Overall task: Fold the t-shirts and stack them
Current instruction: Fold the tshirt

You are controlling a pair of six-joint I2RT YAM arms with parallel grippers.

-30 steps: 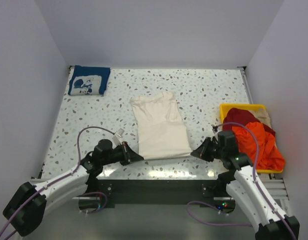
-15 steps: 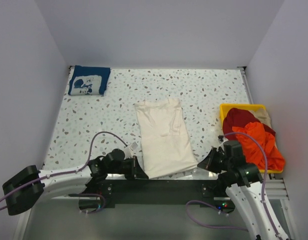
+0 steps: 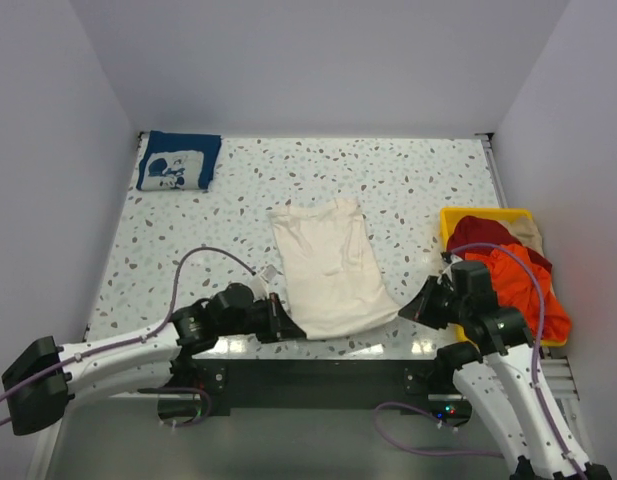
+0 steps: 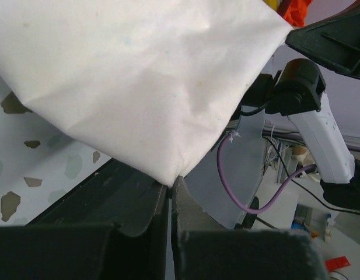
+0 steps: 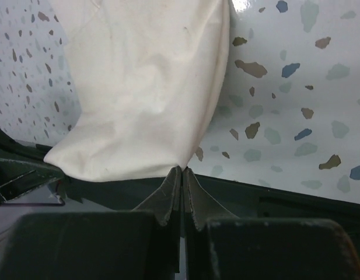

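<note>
As both end effectors [image 3: 285, 329] [image 3: 404, 311] pinch it, cream t-shirt [image 3: 328, 270] lies between.

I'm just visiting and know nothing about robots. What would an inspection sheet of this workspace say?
Surface: speckled table, flat.
Job's things: cream t-shirt spread mid-table; navy t-shirt folded at far left corner; orange-red t-shirt and beige t-shirt heaped in the yellow bin.
Clutter: yellow bin at right edge, also holding a dark red cloth.
Grippers: left gripper and right gripper each shut on a near corner of the cream t-shirt.
Cables: purple cables hang in loose loops.
Surroundings: plain pale walls on three sides.
</note>
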